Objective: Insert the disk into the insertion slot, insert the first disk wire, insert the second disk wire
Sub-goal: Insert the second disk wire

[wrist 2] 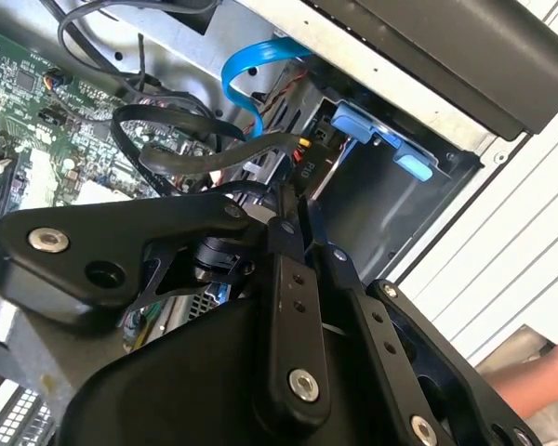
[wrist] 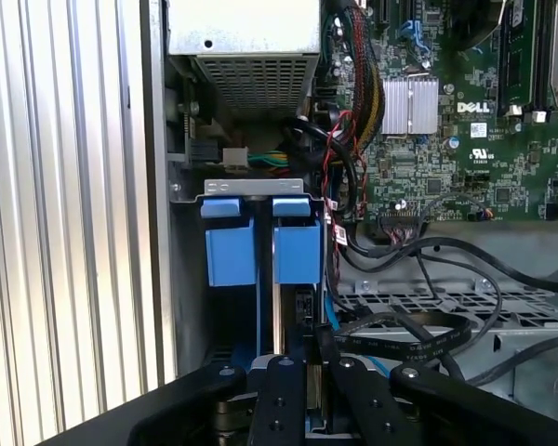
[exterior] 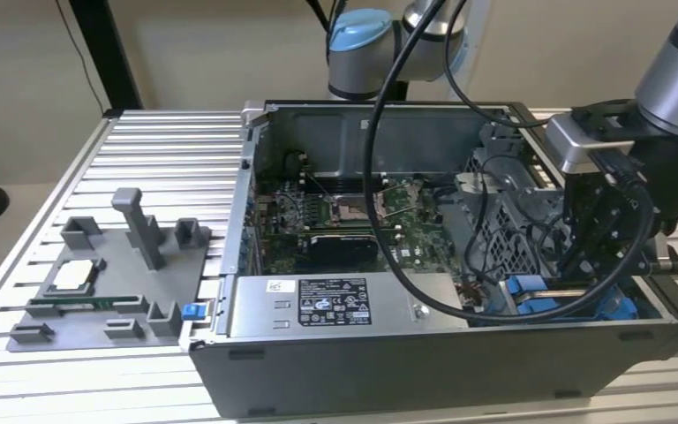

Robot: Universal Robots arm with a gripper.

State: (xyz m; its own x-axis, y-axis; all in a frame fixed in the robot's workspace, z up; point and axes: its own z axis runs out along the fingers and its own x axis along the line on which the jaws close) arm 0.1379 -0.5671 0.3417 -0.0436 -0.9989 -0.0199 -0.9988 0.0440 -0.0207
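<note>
Inside the open computer case (exterior: pixel 433 353) that lies on the ribbed metal table (exterior: pixel 162 159), the arm reaches down into the corner nearest the exterior view's right, beside the grey power-supply box (exterior: pixel 327 305). The insertion slot (wrist: pixel 260 242) sits in that corner, its blue rails and tabs standing between the case wall and the green motherboard (wrist: pixel 465 139). The gripper (wrist: pixel 309 358) hangs low over the slot, and its black fingers (wrist 2: pixel 293 269) are drawn close together; whether they pinch anything I cannot tell. Something thin stands upright in the slot beneath them, which may be the disk (wrist: pixel 302 311) on edge, though it is too hidden to be sure. A blue flat cable (wrist 2: pixel 246 74) and black wires (wrist: pixel 418 339) curl just beside the slot.
</note>
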